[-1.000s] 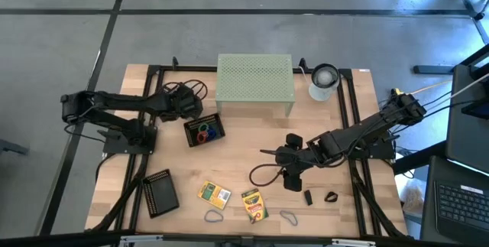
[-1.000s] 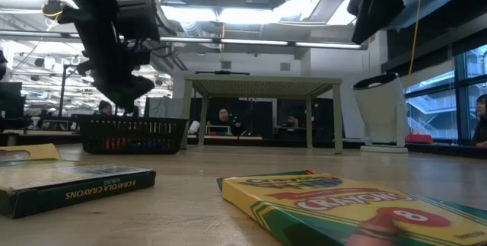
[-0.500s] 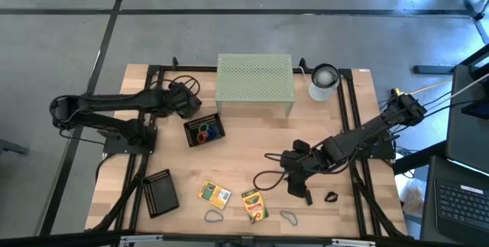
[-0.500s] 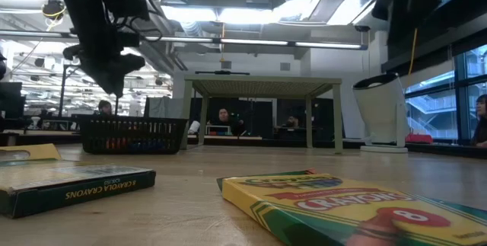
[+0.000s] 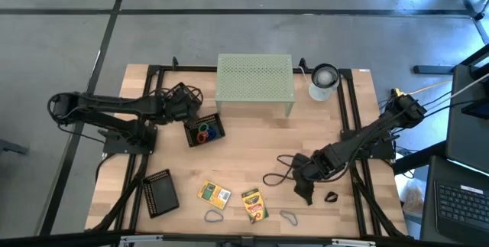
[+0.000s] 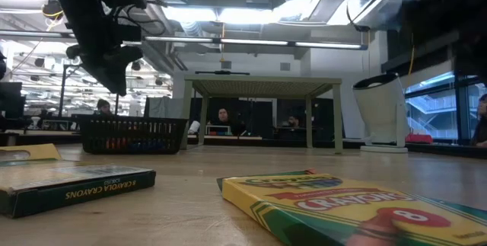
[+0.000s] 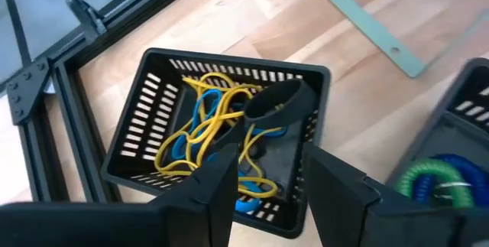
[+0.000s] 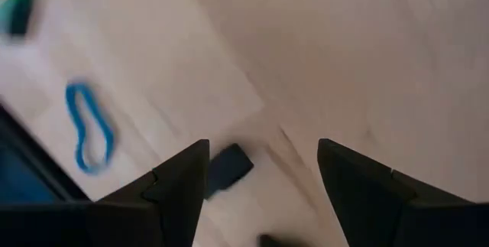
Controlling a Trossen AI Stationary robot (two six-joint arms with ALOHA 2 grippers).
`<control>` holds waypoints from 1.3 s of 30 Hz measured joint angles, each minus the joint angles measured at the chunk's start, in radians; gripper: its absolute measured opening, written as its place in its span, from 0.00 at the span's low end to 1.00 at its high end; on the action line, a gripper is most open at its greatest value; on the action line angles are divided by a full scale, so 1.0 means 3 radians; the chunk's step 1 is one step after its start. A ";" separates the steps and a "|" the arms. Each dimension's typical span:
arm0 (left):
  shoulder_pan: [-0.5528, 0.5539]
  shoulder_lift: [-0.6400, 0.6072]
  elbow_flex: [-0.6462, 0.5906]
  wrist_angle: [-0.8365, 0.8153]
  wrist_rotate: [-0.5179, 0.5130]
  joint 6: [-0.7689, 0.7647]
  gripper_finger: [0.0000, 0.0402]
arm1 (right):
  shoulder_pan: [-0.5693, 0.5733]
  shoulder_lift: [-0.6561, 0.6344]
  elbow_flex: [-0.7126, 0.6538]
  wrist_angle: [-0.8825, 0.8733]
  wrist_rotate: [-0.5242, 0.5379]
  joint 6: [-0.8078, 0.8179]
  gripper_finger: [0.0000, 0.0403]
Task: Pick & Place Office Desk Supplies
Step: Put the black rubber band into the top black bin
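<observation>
The high view looks straight down on the whole tabletop [image 5: 252, 151] and both arms. The low view sits at surface height, close to a crayon box [image 6: 335, 204] (also seen from above), facing the room. Each wrist view looks closely down past its own jaws; the right one seems blurred.

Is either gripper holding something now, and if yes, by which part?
Nothing is held. The left gripper is open above the black mesh tray; the right gripper is open over a small black clip.
</observation>
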 joint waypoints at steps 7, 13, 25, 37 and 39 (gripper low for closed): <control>-0.0173 0.0000 0.0000 0.0003 -0.0041 -0.0084 0.35 | 0.0025 0.0049 -0.0149 0.0043 -0.0238 0.1353 0.61; -0.0208 0.0000 0.0000 0.0010 -0.0046 -0.0084 0.35 | 0.0038 0.0241 -0.0147 0.0502 -0.0467 0.1381 0.61; -0.0208 -0.0001 0.0000 0.0089 -0.0118 -0.0084 0.35 | 0.0037 0.0774 -0.0140 0.0612 -0.1130 0.1219 0.60; -0.0208 -0.0001 0.0000 0.0164 -0.0121 -0.0080 0.35 | 0.0041 0.0828 -0.0141 0.0608 -0.1223 0.0071 0.21; -0.0208 -0.0001 0.0000 0.0202 -0.0121 -0.0080 0.35 | 0.0023 0.0831 -0.0143 0.0626 -0.1222 -0.0087 0.09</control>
